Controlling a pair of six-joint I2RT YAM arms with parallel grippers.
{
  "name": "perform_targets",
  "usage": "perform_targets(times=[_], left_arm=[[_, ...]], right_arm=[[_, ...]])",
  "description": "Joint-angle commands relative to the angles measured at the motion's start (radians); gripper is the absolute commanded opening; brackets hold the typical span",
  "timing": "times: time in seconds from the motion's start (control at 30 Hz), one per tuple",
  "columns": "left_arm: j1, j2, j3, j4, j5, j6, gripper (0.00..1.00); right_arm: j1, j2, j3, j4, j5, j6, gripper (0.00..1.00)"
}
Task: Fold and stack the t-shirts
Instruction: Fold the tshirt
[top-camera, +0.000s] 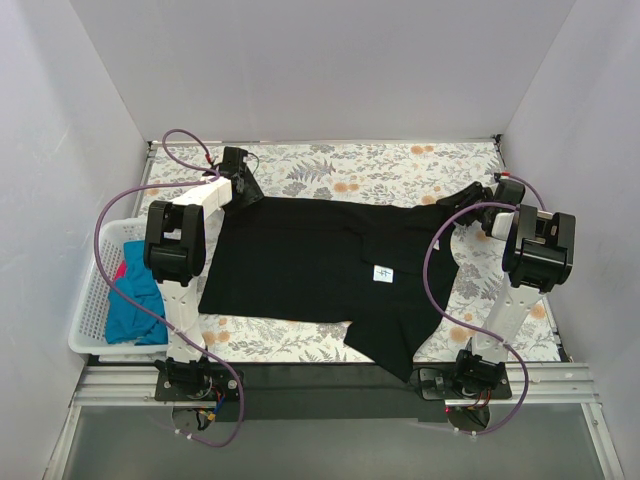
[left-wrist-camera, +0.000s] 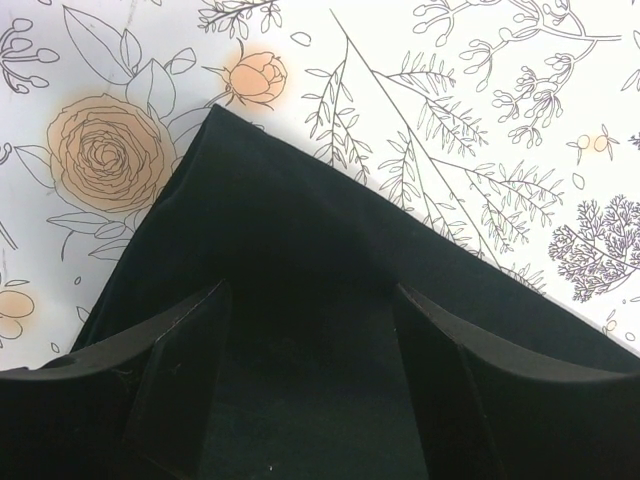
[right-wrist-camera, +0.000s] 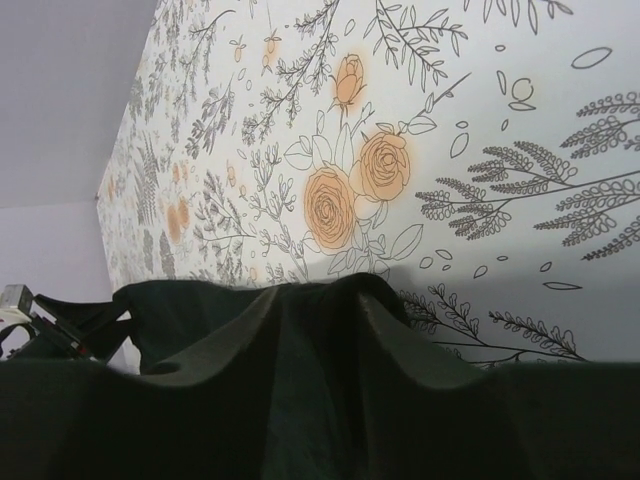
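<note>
A large black t-shirt (top-camera: 300, 260) lies spread on the flowered table, with a white tag (top-camera: 383, 273) showing. My left gripper (top-camera: 243, 188) is at its far left corner. In the left wrist view it (left-wrist-camera: 310, 330) is open, jaws wide apart, just above that corner of the black cloth (left-wrist-camera: 300, 230). My right gripper (top-camera: 462, 200) is at the shirt's far right corner. In the right wrist view it (right-wrist-camera: 328, 290) is closing on a fold of the black cloth (right-wrist-camera: 200, 400). A teal-blue t-shirt (top-camera: 135, 305) and a bit of pink-red cloth (top-camera: 120, 270) lie in the basket.
A white lattice basket (top-camera: 85, 320) stands at the left edge beside the left arm. White walls close in the table on the left, back and right. Flowered tabletop (top-camera: 400, 165) shows beyond the shirt. Purple cables loop off both arms.
</note>
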Motion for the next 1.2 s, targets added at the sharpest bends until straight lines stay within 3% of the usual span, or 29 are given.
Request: perform_targets(times=[0.0, 0.03, 0.13, 0.2, 0.73, 0.87, 1.07, 1.17], left_arm=[[0.007, -0.002, -0.02, -0.003, -0.015, 0.005, 0.63], [0.007, 0.001, -0.022, -0.005, -0.014, 0.003, 0.63], [0.012, 0.018, -0.022, -0.023, -0.015, -0.007, 0.62], [0.018, 0.026, -0.017, -0.041, -0.01, -0.02, 0.61], [0.039, 0.058, -0.003, -0.086, 0.002, -0.033, 0.58], [0.039, 0.048, 0.0, -0.086, 0.011, -0.021, 0.61], [0.039, -0.029, 0.003, -0.071, 0.019, -0.001, 0.71], [0.038, -0.081, 0.006, -0.061, 0.029, 0.011, 0.74]], right_arm=[[0.001, 0.018, 0.029, 0.041, 0.004, 0.003, 0.38], [0.001, 0.016, 0.023, 0.042, 0.008, 0.002, 0.35], [-0.007, 0.01, 0.006, 0.042, 0.022, -0.004, 0.08], [-0.013, -0.007, -0.008, 0.045, 0.034, -0.013, 0.01], [-0.067, -0.053, -0.092, 0.051, 0.024, -0.058, 0.01], [-0.067, -0.067, -0.102, 0.048, 0.036, -0.087, 0.02], [-0.065, -0.154, -0.088, -0.046, 0.085, -0.148, 0.14], [-0.061, -0.206, -0.074, -0.132, 0.12, -0.208, 0.29]])
